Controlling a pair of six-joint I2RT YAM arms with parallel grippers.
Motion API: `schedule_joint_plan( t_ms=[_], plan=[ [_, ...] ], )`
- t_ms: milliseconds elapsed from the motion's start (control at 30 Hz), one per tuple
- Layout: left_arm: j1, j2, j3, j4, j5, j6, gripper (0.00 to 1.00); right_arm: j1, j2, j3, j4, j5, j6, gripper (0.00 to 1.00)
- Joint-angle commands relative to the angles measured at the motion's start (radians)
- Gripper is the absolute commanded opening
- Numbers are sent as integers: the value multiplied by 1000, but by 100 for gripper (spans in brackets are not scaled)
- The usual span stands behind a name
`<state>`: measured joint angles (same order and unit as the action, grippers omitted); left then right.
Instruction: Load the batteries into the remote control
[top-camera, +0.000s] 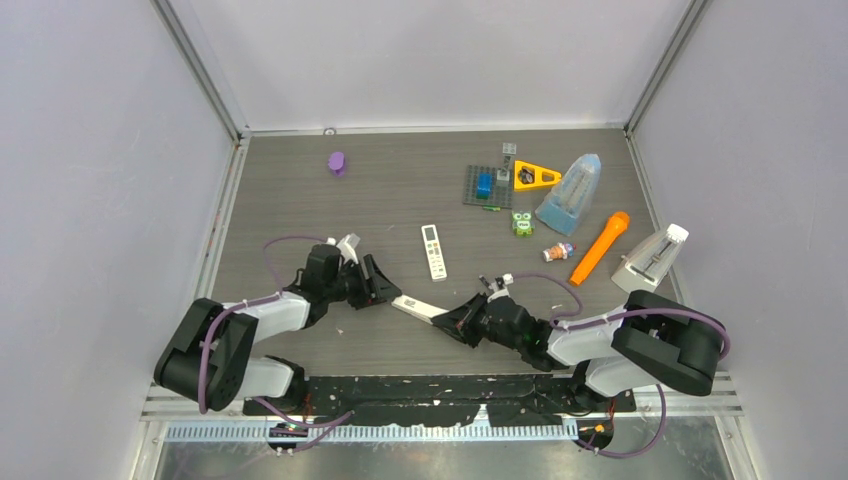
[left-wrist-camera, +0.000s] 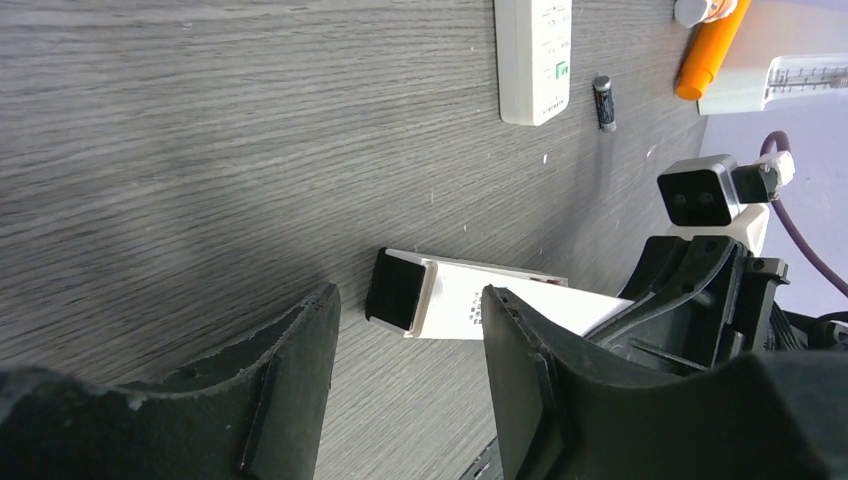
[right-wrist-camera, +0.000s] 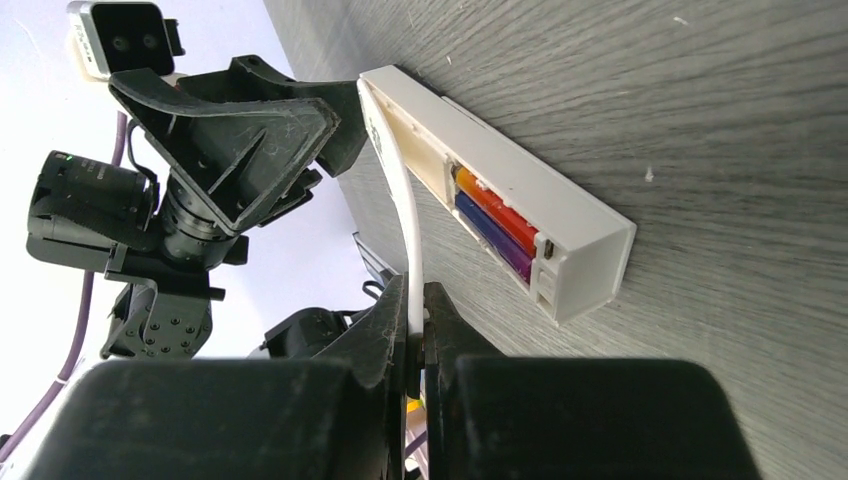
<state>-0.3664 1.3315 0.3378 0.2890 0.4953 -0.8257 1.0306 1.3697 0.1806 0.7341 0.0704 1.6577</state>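
White plastic is what the right gripper (right-wrist-camera: 415, 335) has clamped. I take it for the thin battery cover (right-wrist-camera: 406, 215), pinched at its lower edge and rising toward the upper left of the right wrist view, where it meets the far end of the remote control (right-wrist-camera: 565, 200). The remote lies flat on the table (top-camera: 300, 200), at lower centre of the overhead view, between the two grippers. Its compartment stands open with two batteries (right-wrist-camera: 495, 212) seated side by side, one red-orange and one purple-blue. A blackish cell (left-wrist-camera: 603, 100) lies loose beside a second remote (left-wrist-camera: 533, 55) at the top of the left wrist view. I judge loading done and closing in hand. The next move calls for laying the cover flush over the cells and pressing it until it latches, the body braced. The left gripper (left-wrist-camera: 410, 300) is spread and grasps nothing, with the remote's dark end between its fingers; I cannot tell contact. Both forearms lie low, reaching inward from the lower corners.
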Motion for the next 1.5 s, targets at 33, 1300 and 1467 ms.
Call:
schedule_joint_plan(
  t_ms=[33,1300,1467],
  plan=[
    [-38,35,-5,-59,-87,50,56,5,18,12,-141,40,18,5],
    [-159,8,-13,-176,-193,131,56,0,-14,54,-486,9,75,5],
    [-159,12,-7,-198,-154,156,55,-1,-11,50,-486,6,80,5]
  ],
)
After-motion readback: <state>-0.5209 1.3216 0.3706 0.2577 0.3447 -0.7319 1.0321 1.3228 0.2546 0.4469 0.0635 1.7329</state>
